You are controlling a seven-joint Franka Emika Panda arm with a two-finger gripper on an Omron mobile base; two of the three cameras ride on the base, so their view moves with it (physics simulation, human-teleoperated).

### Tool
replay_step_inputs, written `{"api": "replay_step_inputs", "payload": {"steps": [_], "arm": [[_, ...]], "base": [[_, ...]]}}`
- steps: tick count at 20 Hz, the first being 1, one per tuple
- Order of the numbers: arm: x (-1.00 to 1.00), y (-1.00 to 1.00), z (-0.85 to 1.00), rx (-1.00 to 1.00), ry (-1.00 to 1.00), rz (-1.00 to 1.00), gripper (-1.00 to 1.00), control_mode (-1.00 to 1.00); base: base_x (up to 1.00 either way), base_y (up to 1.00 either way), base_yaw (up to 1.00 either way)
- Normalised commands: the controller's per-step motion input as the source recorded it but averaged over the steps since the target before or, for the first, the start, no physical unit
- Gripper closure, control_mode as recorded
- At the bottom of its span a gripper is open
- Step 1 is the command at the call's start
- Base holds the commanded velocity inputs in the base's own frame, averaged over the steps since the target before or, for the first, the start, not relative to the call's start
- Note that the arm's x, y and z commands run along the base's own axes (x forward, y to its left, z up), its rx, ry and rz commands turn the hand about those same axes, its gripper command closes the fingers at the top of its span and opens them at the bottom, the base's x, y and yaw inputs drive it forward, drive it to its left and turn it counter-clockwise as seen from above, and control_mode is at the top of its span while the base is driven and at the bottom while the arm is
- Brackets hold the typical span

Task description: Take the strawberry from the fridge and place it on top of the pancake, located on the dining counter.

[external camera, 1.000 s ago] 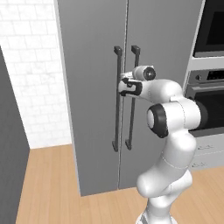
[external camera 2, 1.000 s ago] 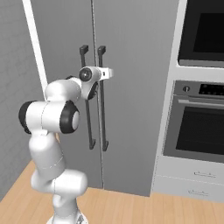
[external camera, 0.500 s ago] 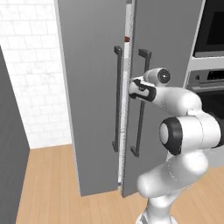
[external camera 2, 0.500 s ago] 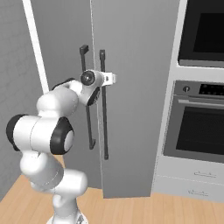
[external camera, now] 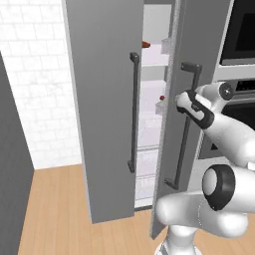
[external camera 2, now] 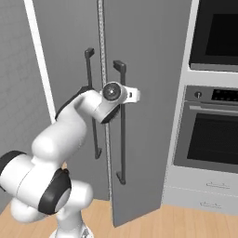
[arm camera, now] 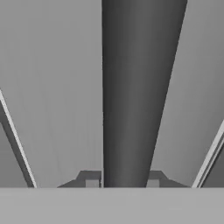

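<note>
– White brick wall (external camera: 40, 74) left of the fridge (external camera: 104, 99), wood floor (external camera: 55, 209) at its foot. Anything to its right?

– Two black oven windows, stacked: upper (external camera 2: 216, 37), lower (external camera 2: 214, 135). Two pale drawers (external camera 2: 209, 195) under them.

– Doors on the fridge?

– Two, matte grey. Left door (external camera: 99, 129) flat and shut-looking in the left base view; right door (external camera: 172, 149) standing ajar, with a bright gap between the two.

– Handles?

– Two dark upright bars, one per door: left handle (external camera: 133, 112) and right handle (external camera: 184, 129), both next to the gap.

– Gripper?

– One, up against the right handle, at about the fridge's mid-height (external camera: 185, 99). Seen from the other side at (external camera 2: 122, 95). Fingers pinching that bar: in the hand view, two dark tips, one (arm camera: 92, 181) on each side of the bar (arm camera: 135, 87), pressed to it.

– Inside the fridge?

– Several pale shelves (external camera: 152, 124) through the gap. Two red spots: one tiny berry, the strawberry (external camera: 162, 97), at a shelf's edge just inside the right door; one reddish-brown thing (external camera: 145, 44) higher up, too small to name.

– Strawberry touched?

– No. On its shelf inside the fridge, apart from the gripper, with the door between them.
</note>
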Motion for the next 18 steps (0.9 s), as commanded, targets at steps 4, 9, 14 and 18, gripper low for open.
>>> {"api": "replay_step_inputs", "payload": {"steps": [4,9,14,18], "arm": [[-0.77,-0.79,0.00,0.08,0.00,0.00,1.00,-1.00],[-0.23,-0.37,-0.01,0.03,0.00,0.00,-1.00,-1.00],[0.00,-0.17,0.08,0.00,-0.01,0.00,-1.00,-1.00],[-0.11,-0.33,0.11,0.00,-0.14,0.00,-1.00,-1.00]], "base": [[0.00,0.00,0.00],[0.00,0.00,0.00],[0.00,0.00,0.00],[0.00,0.00,0.00]]}}
